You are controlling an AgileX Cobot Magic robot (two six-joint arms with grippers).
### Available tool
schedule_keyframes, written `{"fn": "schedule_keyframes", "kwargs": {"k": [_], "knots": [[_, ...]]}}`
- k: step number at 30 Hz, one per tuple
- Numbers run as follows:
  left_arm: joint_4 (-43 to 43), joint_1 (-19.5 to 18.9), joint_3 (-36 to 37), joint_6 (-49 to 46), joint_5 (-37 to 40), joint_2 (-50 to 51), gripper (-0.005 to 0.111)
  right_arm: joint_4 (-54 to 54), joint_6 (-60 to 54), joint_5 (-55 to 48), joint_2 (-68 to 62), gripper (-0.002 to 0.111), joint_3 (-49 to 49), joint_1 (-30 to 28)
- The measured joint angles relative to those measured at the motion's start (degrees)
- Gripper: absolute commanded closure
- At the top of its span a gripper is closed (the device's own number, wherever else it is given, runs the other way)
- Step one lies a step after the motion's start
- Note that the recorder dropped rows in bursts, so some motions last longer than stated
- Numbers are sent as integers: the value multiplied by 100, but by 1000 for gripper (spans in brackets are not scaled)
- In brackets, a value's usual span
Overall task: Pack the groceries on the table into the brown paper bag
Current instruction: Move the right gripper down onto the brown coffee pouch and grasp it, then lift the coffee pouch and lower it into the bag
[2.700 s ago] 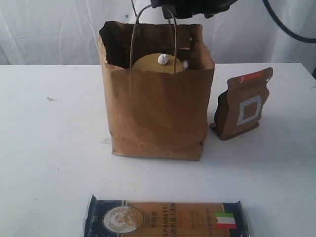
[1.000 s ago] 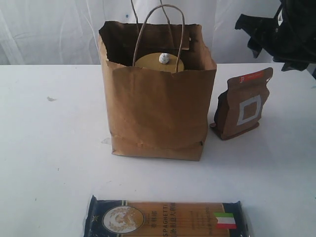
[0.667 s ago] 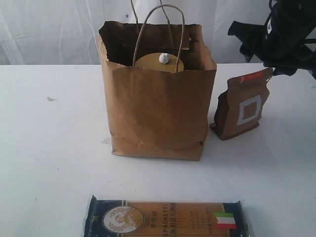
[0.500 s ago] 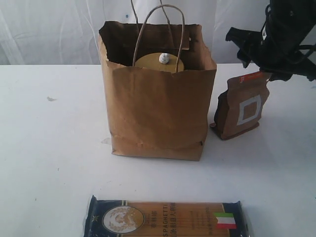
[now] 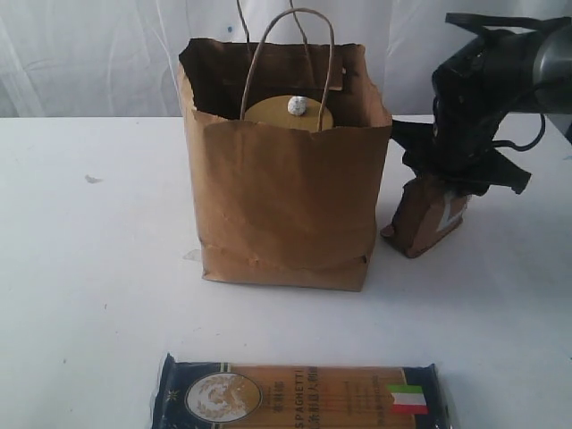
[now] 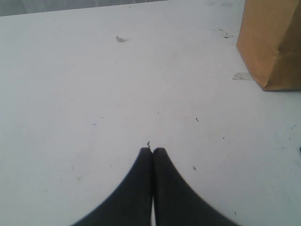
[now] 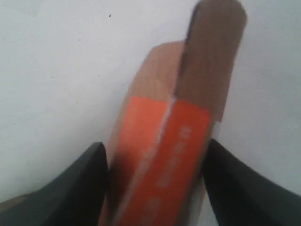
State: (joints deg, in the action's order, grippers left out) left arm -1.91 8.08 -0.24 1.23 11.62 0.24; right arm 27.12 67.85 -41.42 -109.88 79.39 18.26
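Only the exterior view takes in the whole scene: the bag stands upright with a jar lid and foil ball showing at its rim, the spaghetti lies flat in front of it, and the pouch stands just right of the bag under the right gripper. The right wrist view shows those jaws parted and straddling the pouch's orange top; whether they touch it is unclear. The left wrist view shows the left gripper pressed closed and holding nothing, over the table near the bag's corner.
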Motion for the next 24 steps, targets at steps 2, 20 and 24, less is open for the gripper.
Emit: {"fn": "schedule_keyframes", "kwargs": {"k": [2,20,24], "knots": [[0,0,0,0,0,0,107,13,-202,99,-40,104,0,0],[0,0,0,0,0,0,107,233,-3458,301,2081,108,9,0],[0,0,0,0,0,0,107,98,-4171,463,2772,108,149,40]]}}
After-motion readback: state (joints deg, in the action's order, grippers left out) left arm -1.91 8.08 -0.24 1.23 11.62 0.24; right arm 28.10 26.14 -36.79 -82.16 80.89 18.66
